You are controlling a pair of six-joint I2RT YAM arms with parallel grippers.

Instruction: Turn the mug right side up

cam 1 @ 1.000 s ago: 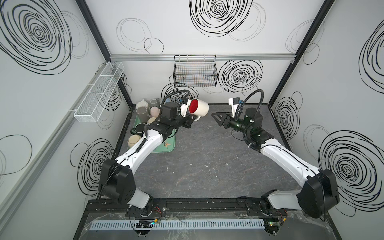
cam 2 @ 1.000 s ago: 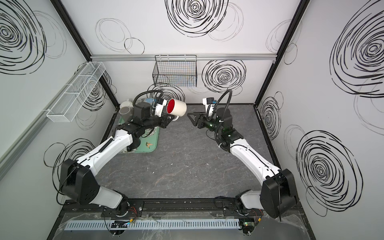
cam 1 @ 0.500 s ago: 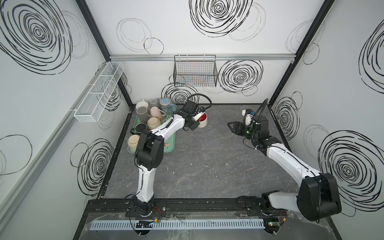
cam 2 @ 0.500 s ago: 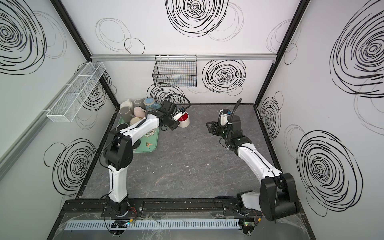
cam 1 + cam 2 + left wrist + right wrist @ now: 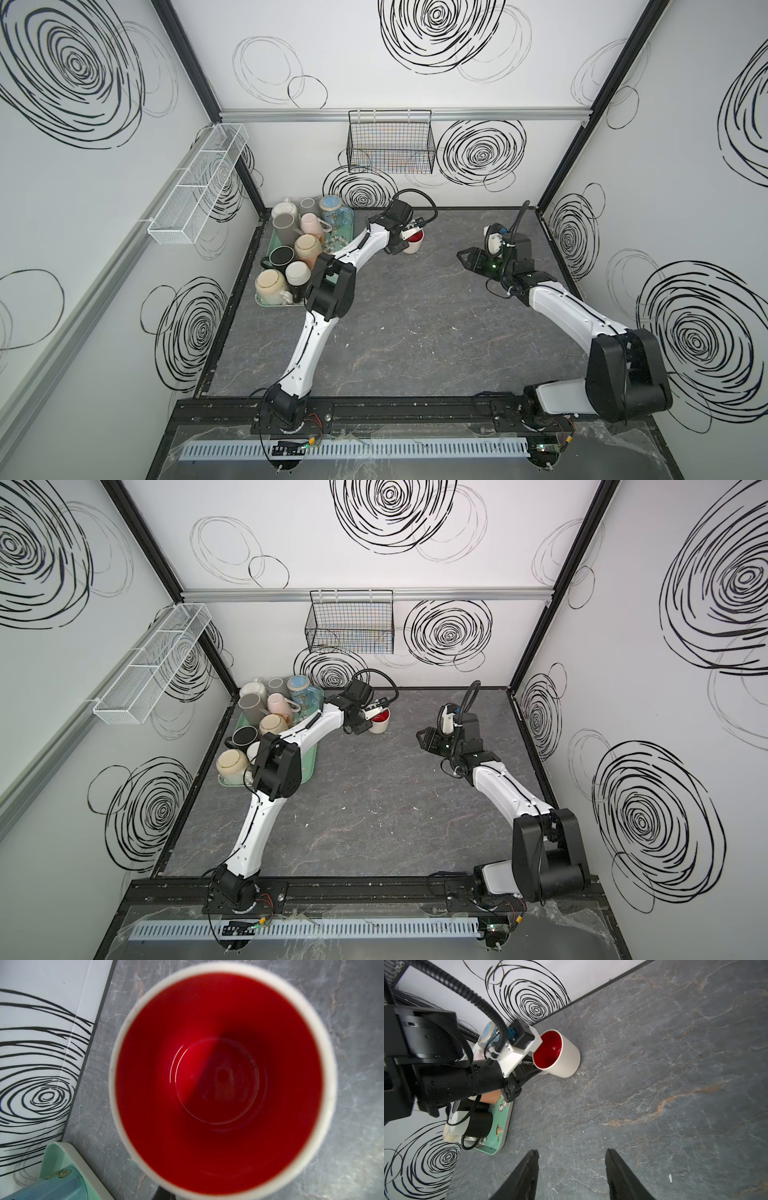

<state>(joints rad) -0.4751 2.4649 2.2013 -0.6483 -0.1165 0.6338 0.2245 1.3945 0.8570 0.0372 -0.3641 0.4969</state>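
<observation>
The fingers (image 5: 527,1068) of the left gripper (image 5: 535,1071) are clenched on the side of the white cylindrical ceramic mug with a red inside (image 5: 566,1057), which stands mouth-up on the grey marbled tabletop (image 5: 654,1084) (near the mint-green tray (image 5: 503,1126)); the right gripper (image 5: 571,1152) hangs agape, well apart.

Both top views look steeply down from high onto my whole grey marbled tabletop (image 5: 395,332). My left wrist camera stares close into the red-lined white mug (image 5: 220,1076); my right wrist camera shares it from farther off.
</observation>
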